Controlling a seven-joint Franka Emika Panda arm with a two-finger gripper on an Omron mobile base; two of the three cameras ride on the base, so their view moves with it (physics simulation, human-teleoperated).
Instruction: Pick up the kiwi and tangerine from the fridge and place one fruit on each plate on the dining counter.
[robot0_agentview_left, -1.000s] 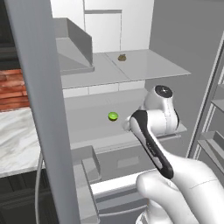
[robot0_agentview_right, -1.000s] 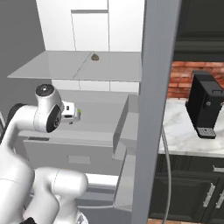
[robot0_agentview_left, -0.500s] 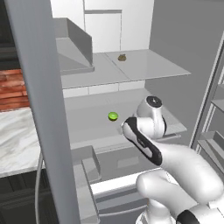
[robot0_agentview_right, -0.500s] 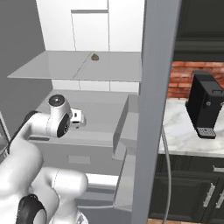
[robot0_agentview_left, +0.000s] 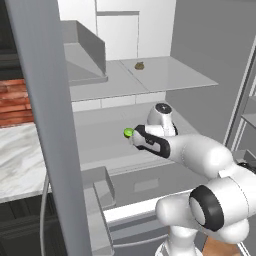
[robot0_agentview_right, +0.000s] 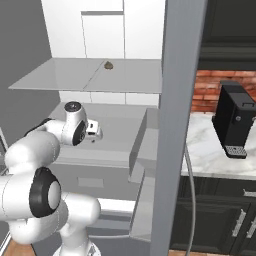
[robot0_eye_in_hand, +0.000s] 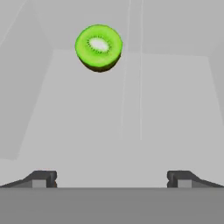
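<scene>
the end effector reaches into the open fridge with its two dark fingertips spread wide and nothing between them, a stance that fits an approach rather than a grip. the kiwi lies ahead of it on the middle glass shelf, apart from both tips and offset toward the left one in the hand view, so the hand probably needs to slide sideways and forward before the jaws can straddle the fruit. from the left base view the kiwi shows as a small lime-green dot just beyond the front of the hand, toward the shelf's left side and well back from its front edge. the fruit is a cut half: a flat, bright green face with a pale core and a ring of tiny dark seeds, over a rounded brownish underside. that curved bottom on smooth glass looks likely to roll or skid if nudged. on the upper shelf, near its back edge, sits a small dull-brown lump, well clear of the arm. the interior is plain white and matte.
</scene>
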